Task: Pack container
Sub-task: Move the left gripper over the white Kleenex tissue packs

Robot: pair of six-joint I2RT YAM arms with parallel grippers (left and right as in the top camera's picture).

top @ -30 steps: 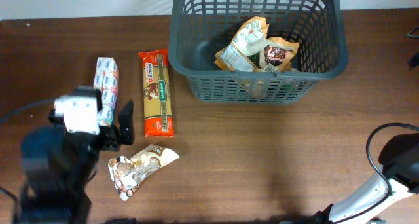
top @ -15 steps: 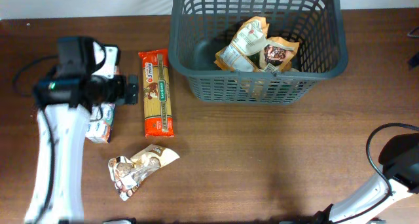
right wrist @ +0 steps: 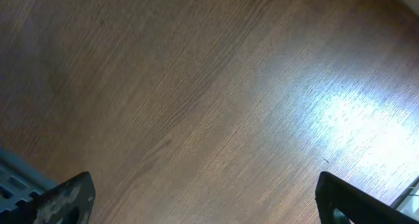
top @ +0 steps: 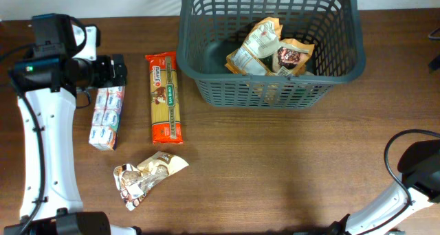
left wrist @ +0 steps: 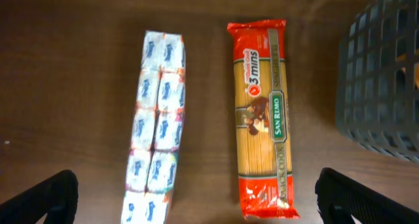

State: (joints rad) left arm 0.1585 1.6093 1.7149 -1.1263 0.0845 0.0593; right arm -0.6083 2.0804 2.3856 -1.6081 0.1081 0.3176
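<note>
Container [top: 269, 92]: one dark grey lattice basket, upright, at the far side of the table [top: 289, 166], right of centre.
Pouches in container: two, a pale pouch [top: 253, 48] and an orange pouch [top: 294, 56], leaning together on the base.
Pasta packet [top: 166, 97]: one, flat on the table just left of the container, its length running near to far.
Multipack [top: 106, 115]: one, with small white-and-blue units in two rows. It lies left of the pasta packet, parallel to it and apart.
Snack pouch [top: 148, 174]: one, crumpled, on the near side of the pasta packet.
Left arm [top: 42, 146]: white, reaching from the near left edge to the far left, its wrist turned toward the right.
Left tool [top: 117, 70]: released and empty, fingers [left wrist: 46, 196] spread wide, above the far end of the multipack.
Right arm [top: 412, 173]: at the near right corner, only partly in the overhead view.
Right tool [right wrist: 209, 201]: released and empty, fingers [right wrist: 65, 198] spread wide over bare wood.
Left wrist and overhead views only: the print "3 mins" and "SAN REMO" on the pasta packet.
Overhead view only: the container's contents and the snack pouch.
Right wrist view only: a glare patch on the wood.
</note>
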